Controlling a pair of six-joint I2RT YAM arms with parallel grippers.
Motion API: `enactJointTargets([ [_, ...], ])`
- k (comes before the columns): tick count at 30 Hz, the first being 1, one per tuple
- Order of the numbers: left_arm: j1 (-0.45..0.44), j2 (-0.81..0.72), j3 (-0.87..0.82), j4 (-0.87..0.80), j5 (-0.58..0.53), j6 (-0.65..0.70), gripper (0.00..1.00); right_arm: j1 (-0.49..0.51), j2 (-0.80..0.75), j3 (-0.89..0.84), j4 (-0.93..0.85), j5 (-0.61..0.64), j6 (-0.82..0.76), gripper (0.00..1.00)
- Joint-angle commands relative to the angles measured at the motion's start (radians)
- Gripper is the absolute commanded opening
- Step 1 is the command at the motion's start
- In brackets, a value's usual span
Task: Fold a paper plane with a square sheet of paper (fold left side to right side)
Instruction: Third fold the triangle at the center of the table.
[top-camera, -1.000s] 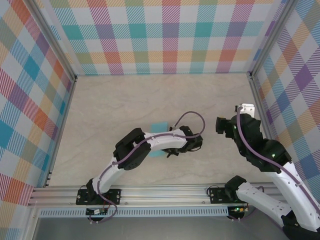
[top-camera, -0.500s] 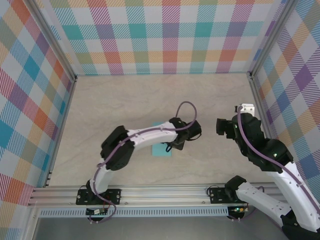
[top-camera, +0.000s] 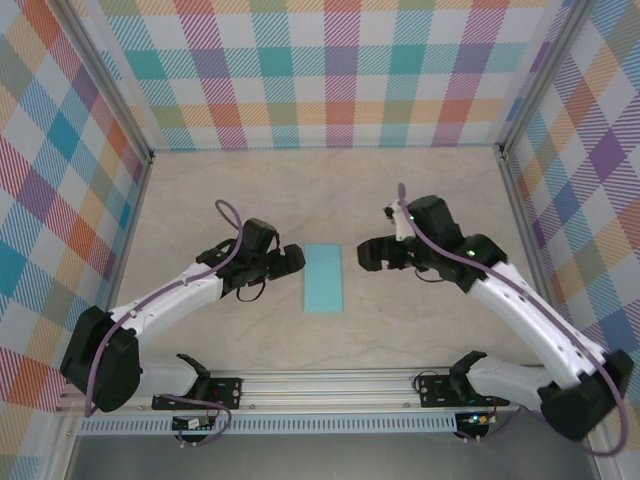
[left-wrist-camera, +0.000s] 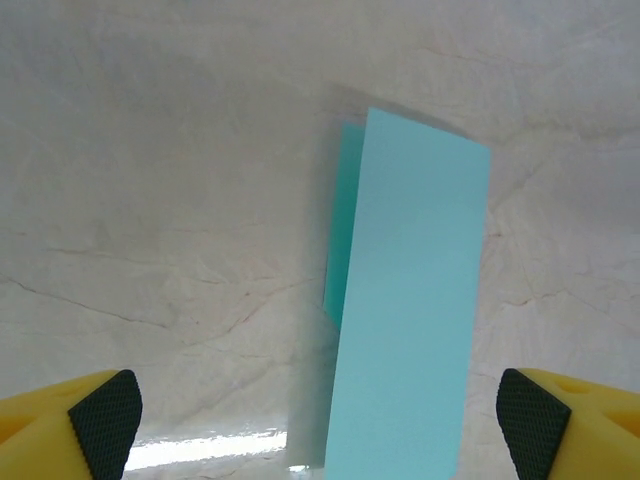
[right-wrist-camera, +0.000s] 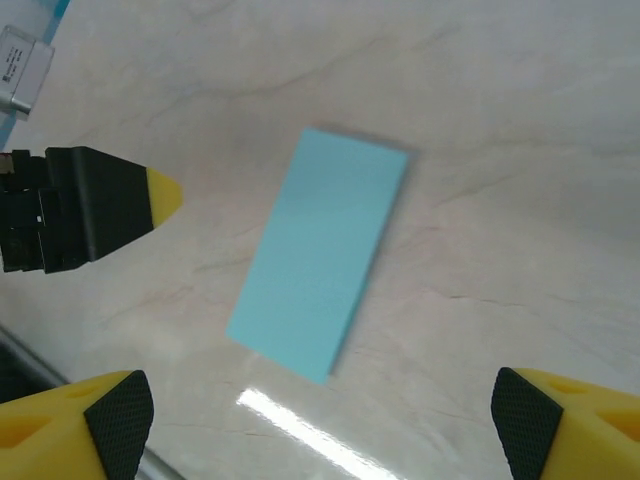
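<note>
The square sheet of paper (top-camera: 323, 278) lies on the table folded in half, a narrow turquoise rectangle with its long side running away from the arms. My left gripper (top-camera: 288, 262) is just left of it, open and holding nothing. My right gripper (top-camera: 371, 256) is just right of it, also open and holding nothing. In the left wrist view the paper (left-wrist-camera: 410, 300) lies between the spread fingertips (left-wrist-camera: 105, 410), its top layer slightly raised over a darker lower layer. In the right wrist view the paper (right-wrist-camera: 320, 250) lies flat ahead of the open gripper (right-wrist-camera: 320, 410).
The marble-look table top (top-camera: 250, 200) is ringed by checked walls (top-camera: 330, 70), with an aluminium rail (top-camera: 320, 385) along the near edge. The left gripper's yellow-tipped finger (right-wrist-camera: 110, 205) shows at the left of the right wrist view.
The left gripper let go, opened and drew back to the left off the paper. The right arm swung in from the right to the paper's right side.
</note>
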Motion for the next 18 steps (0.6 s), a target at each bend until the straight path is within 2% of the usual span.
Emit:
enactJointTargets([
  [1, 0.042, -0.029, -0.089, 0.258, 0.201, -0.062, 0.94, -0.05, 0.098, -0.073, 0.226, -0.324, 0.08, 0.91],
  [7, 0.052, 0.072, -0.158, 0.448, 0.317, -0.131, 0.94, -0.138, 0.371, -0.119, 0.604, -0.603, 0.197, 0.89],
  [9, 0.052, 0.119, -0.15, 0.471, 0.335, -0.137, 0.93, -0.152, 0.45, -0.111, 0.671, -0.61, 0.211, 0.89],
  [18, 0.052, 0.244, -0.142, 0.526, 0.347, -0.168, 0.92, -0.153, 0.66, -0.014, 0.714, -0.621, 0.212, 0.89],
])
